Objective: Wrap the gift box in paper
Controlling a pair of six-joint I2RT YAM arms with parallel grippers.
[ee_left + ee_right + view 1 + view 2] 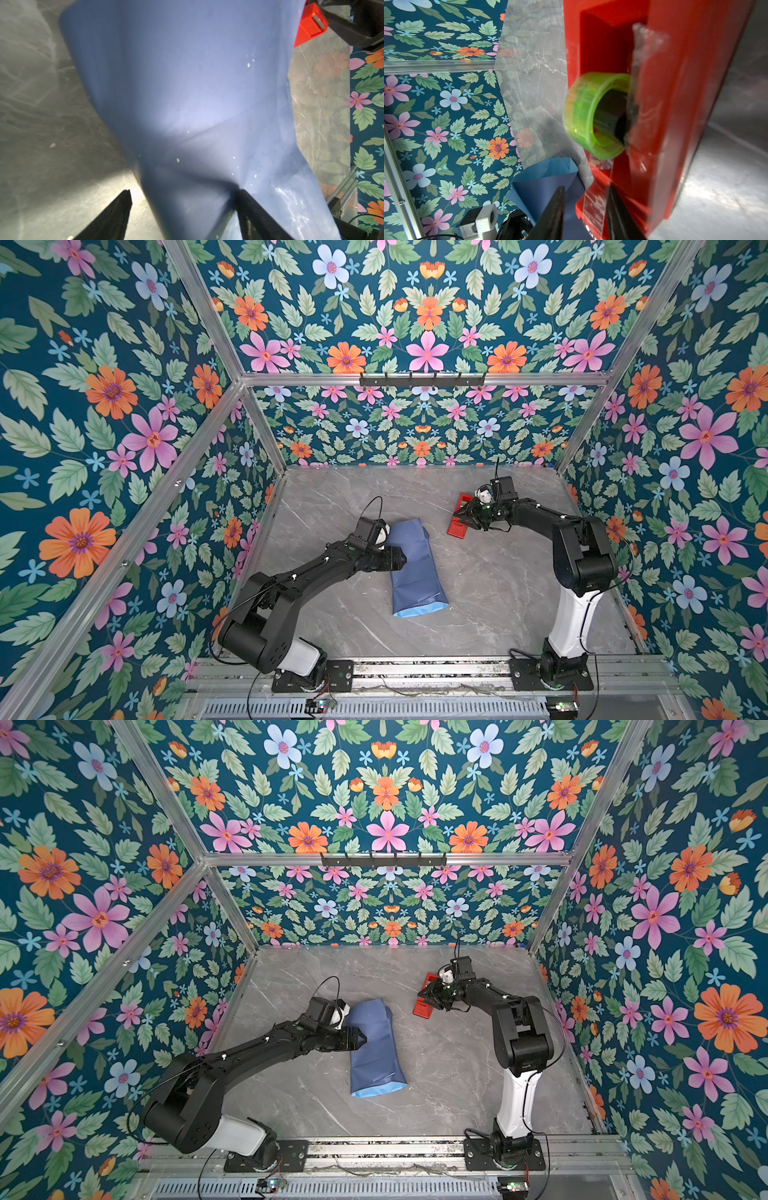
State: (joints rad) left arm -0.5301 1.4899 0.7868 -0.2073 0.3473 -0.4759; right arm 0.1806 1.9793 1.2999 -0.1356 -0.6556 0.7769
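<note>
- Table (pixel 498 593): grey marbled surface, the working ground for both arms.
- Paper (pixel 415 568): folded into a slate-blue sleeve lying left of centre, with its long axis running near to far. Its lighter face shows at both open ends, near and far. No tape is visible on it, so the wrap is judged unfastened.
- Gift box: not visible in any view (judged to lie inside the sleeve, which would account for its flat bulk).
- Tape dispenser (pixel 457 526): red, on the table to the far right of the sleeve and apart from it.
- Left gripper (pixel 182 193): at the sleeve's left edge, with the jaws spread wide. One finger (pixel 249 207) dents the paper and the other stands beside it over bare table. The likely purpose is to pin the wrap closed while tape is fetched.
- Right gripper (pixel 586 189): at the dispenser, with the jaws narrowly parted about one edge of it. Whether they already pinch anything cannot be told.
- Tape roll (pixel 583 116): a green roll seated in the dispenser's recess.
</note>
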